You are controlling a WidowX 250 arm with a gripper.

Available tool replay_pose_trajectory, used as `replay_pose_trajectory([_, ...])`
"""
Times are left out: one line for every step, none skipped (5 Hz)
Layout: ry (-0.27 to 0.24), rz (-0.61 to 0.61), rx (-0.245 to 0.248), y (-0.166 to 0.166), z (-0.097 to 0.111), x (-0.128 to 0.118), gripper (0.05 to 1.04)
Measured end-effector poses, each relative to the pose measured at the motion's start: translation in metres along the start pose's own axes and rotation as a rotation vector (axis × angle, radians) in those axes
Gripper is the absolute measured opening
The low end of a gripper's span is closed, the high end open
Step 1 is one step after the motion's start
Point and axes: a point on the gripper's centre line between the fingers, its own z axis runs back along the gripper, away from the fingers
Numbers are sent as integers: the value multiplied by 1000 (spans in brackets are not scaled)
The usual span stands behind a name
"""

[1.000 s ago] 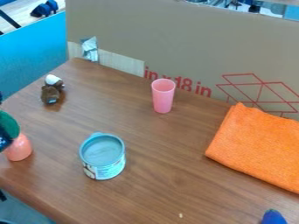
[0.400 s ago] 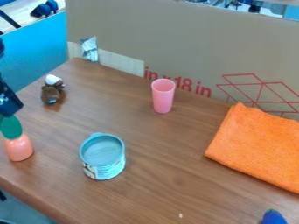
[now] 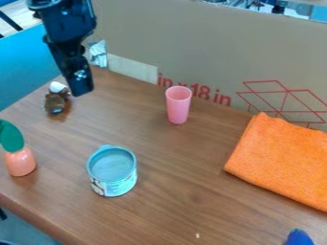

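The black gripper [image 3: 81,85] hangs at the upper left, over the back left of the table, just right of a small brown plush toy with a white head [image 3: 56,99]. It does not appear to hold anything. A pink cup [image 3: 179,106] stands upright toward the back middle. Nearer the front is a round light-blue tin [image 3: 112,176]. At the left edge an orange-pink toy with a green top [image 3: 20,161] stands on the table. An orange cloth [image 3: 281,160] lies flat at the right.
A tall cardboard panel [image 3: 204,52] borders the back of the wooden table [image 3: 172,191], with a blue panel [image 3: 32,62] at the left. The tip of a blue object [image 3: 298,237] pokes in at the lower right corner.
From the left edge, beside the green-topped toy, the gripper has moved up and right to the back left. The green-topped toy stays on the table, and the other objects have not moved.
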Motion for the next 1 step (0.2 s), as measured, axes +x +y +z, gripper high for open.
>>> replay_pose_trajectory([43, -41, -35, 3, -19, 21, 1005])
